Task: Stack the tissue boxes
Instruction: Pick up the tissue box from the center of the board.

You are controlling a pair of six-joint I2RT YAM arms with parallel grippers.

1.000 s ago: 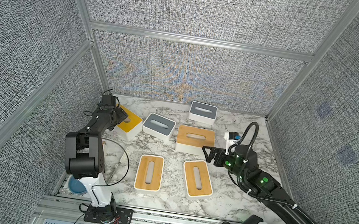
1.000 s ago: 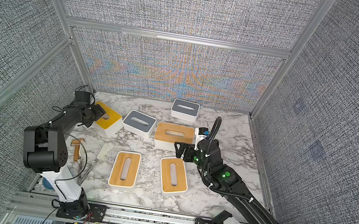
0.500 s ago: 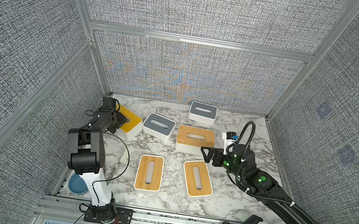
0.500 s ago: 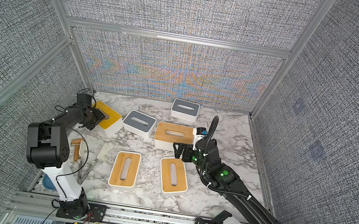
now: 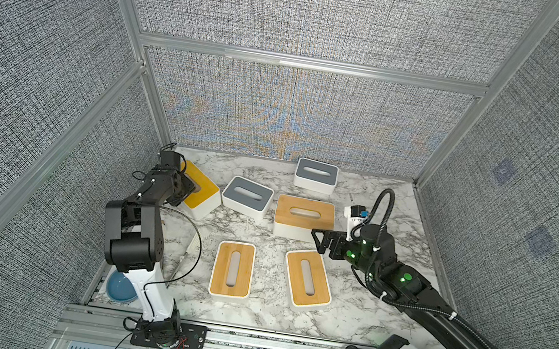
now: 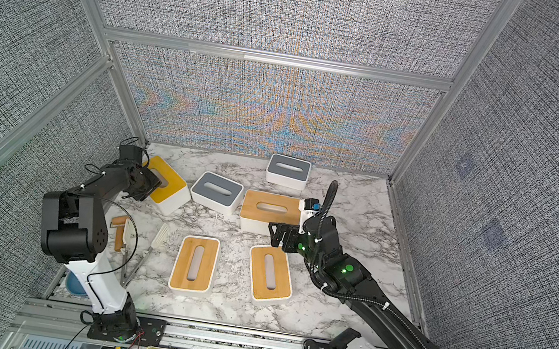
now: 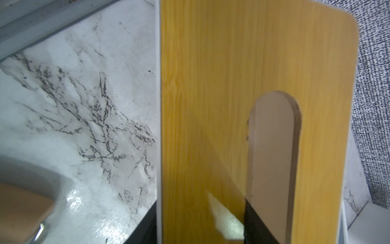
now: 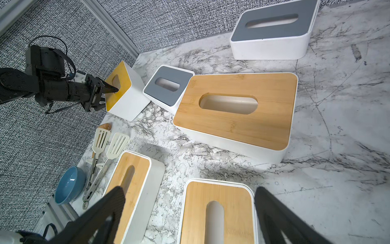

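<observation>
Jaws of the left gripper [image 5: 190, 187], wide a moment ago, are now closing on the yellow-lidded box [image 5: 207, 180] at ten o'clock, so lifting can soon begin; the right gripper [image 5: 318, 241] hangs open.

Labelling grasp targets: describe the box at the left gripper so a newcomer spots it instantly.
Go to the marble table's far-left corner. The yellow-lidded box there has the left gripper closing on its rim at the slot. Its lid is saturated yellow, unlike the paler bamboo lids and grey lids nearby.
</observation>
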